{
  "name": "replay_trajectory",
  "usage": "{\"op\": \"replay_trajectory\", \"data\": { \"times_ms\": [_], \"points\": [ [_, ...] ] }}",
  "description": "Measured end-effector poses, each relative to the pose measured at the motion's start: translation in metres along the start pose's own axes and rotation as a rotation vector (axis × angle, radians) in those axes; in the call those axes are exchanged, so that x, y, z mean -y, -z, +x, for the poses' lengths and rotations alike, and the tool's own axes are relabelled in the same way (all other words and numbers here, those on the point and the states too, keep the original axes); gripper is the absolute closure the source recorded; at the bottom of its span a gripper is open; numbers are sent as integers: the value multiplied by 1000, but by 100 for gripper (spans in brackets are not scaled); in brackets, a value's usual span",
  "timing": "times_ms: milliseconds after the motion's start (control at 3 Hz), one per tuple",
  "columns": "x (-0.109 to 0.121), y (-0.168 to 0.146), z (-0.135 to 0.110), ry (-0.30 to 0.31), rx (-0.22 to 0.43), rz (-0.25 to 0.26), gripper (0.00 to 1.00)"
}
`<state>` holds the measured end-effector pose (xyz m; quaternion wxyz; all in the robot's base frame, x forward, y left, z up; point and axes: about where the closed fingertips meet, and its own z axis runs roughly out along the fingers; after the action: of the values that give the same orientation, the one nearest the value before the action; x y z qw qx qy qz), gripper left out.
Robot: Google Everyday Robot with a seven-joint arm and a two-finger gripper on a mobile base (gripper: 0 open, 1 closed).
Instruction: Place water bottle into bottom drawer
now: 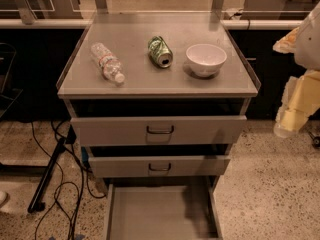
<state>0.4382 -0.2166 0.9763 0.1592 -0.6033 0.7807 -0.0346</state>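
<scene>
The water bottle (pixel 107 62) lies on its side on the left part of the grey cabinet top (pixel 135 81), its white cap pointing toward the front. Below, the bottom drawer (pixel 160 211) is pulled out, a shallow grey tray with nothing in it. At the right edge of the view the arm hangs blurred beside the cabinet, and its gripper (pixel 290 120) sits higher than the cabinet top, well to the right of the bottle and apart from everything.
A green soda can (pixel 160 51) lies on its side mid-top, and a white bowl (pixel 206 59) stands to its right. Two upper drawers (pixel 159 130) with dark loop handles are slightly open. Black cables (pixel 55 184) trail on the floor at left.
</scene>
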Motion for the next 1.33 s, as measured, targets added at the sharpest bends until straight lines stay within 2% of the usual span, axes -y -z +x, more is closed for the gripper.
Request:
{"op": "replay_trajectory", "data": {
  "times_ms": [333,667,1333],
  "points": [
    [0,0,0,0,0,0,0],
    [-13,-11,-28,13,-36,22,0],
    [-13,-12,-39,0,-8,24,0]
  ]
}}
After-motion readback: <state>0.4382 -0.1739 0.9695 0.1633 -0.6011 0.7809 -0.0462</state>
